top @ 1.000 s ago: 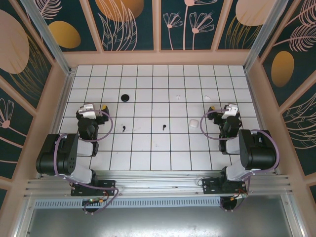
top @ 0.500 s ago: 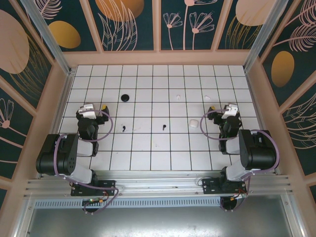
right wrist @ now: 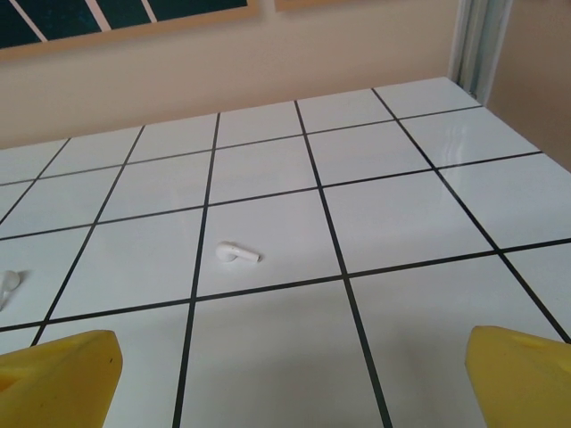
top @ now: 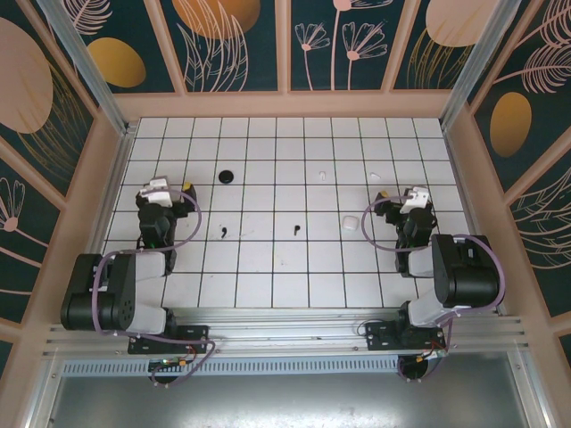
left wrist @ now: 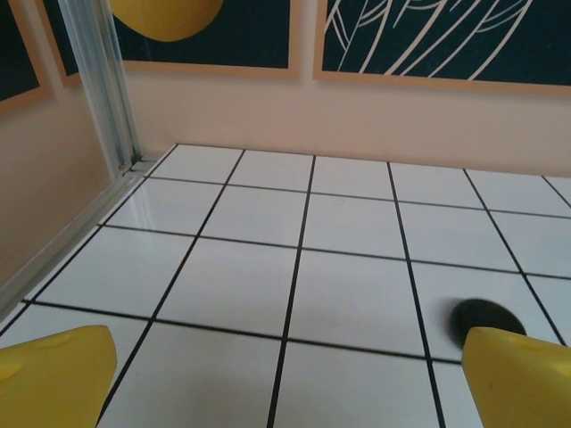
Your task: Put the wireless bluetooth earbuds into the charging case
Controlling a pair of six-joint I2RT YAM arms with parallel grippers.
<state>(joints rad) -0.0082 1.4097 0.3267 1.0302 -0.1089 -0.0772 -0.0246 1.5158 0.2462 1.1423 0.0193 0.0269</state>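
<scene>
- While poised low over the left columns of the tiled desk, spread wide and pinching nothing: left tool, with yellow fingers at the two bottom corners of its wrist view and bare tile between them.
- Likewise spread wide, over the right columns, pinching nothing: right tool, with fingers set far apart at the bottom corners of its own wrist view.
- Lying loose in the nearer row between the arms: left black earbud, near the left arm, and middle black earbud, close to the centre of the desk.
- Lying loose farther back: middle white earbud and right white earbud, the second just ahead and to the left of the right tool.
- Seen again from the right wrist: right white earbud flat on a tile, well apart from both fingers, and middle white earbud cut by the left edge.
- Resting back left, ahead and to the right of the left tool: black puck, partly hidden behind the right-hand finger in the left wrist view.
- Sitting between the middle black earbud and the right arm: white box; lid up or down, cannot tell.
- All four earbuds out on the tiles, none touching puck or box.
</scene>
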